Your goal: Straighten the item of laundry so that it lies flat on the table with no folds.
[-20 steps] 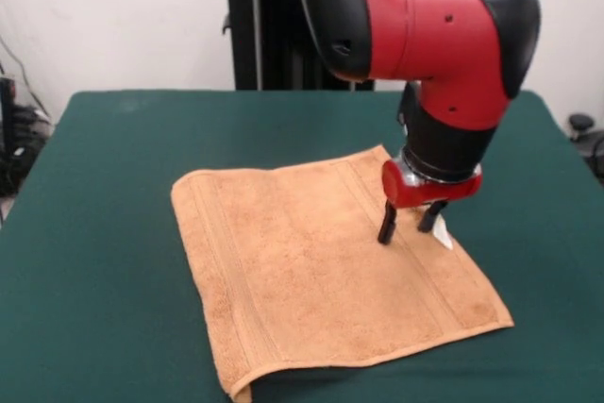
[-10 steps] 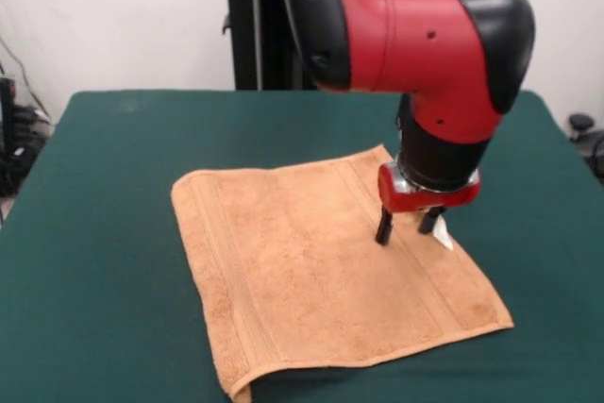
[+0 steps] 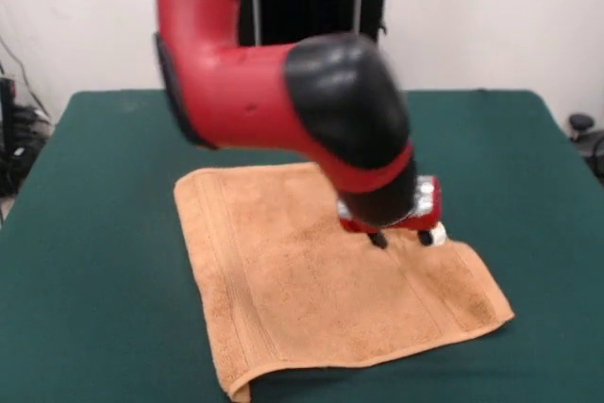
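The orange-tan towel [image 3: 311,280] lies spread on the dark green table [image 3: 94,233] in the front view, with band stripes near its left and right edges. Its front left corner [image 3: 238,389] is curled up. My gripper [image 3: 401,239] is low over the towel's right part, with its two dark fingertips [image 3: 377,241] apart and nothing between them. The red and black arm [image 3: 311,120] swings across the picture and hides the towel's far right corner. The white tag is mostly hidden behind the gripper.
The robot's black pedestal [image 3: 311,16] stands at the table's far side. A dark object [image 3: 580,125] sits off the table's right edge and cables [image 3: 14,139] hang off the left.
The arm has swung round to the left and forward, now covering the towel's far right corner. The gripper has stayed low over the same part of the towel.
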`<action>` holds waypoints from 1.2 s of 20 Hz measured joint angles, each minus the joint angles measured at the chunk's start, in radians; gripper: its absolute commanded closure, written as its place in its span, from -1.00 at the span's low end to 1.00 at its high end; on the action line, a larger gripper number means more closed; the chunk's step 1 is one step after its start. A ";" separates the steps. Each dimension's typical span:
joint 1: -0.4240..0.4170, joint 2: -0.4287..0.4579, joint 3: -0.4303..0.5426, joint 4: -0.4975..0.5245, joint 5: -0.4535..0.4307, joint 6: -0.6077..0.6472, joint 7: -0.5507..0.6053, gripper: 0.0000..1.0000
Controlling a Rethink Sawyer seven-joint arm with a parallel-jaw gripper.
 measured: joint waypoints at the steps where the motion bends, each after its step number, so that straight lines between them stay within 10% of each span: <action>1: -0.024 0.011 0.016 -0.001 0.024 0.016 0.000 -1.00; 12: -0.276 0.211 0.210 -0.042 0.245 0.227 0.000 -1.00; 24: -0.365 0.293 0.327 -0.044 0.238 0.249 0.000 -1.00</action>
